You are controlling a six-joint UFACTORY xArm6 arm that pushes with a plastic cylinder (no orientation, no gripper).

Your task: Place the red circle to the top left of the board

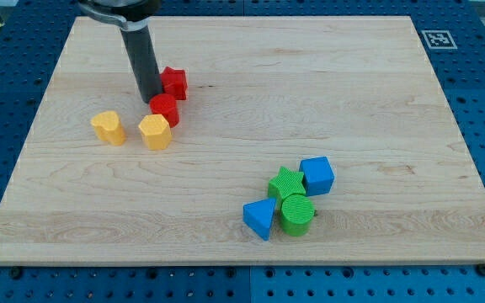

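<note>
Red round plastic block (165,109), upper-left counter (327,84) area, touching tip (152,99) on left. No pincer visible. Step: repositioning; next, shove toward top-left corner.

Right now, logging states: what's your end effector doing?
No gripper: my tip holds nothing, touching the red circle, left of the red star.

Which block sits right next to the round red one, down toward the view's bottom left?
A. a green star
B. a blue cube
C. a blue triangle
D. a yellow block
D: a yellow block sits against the red circle on its lower left, while the blue and green blocks are clustered far off toward the view's bottom right.
</note>
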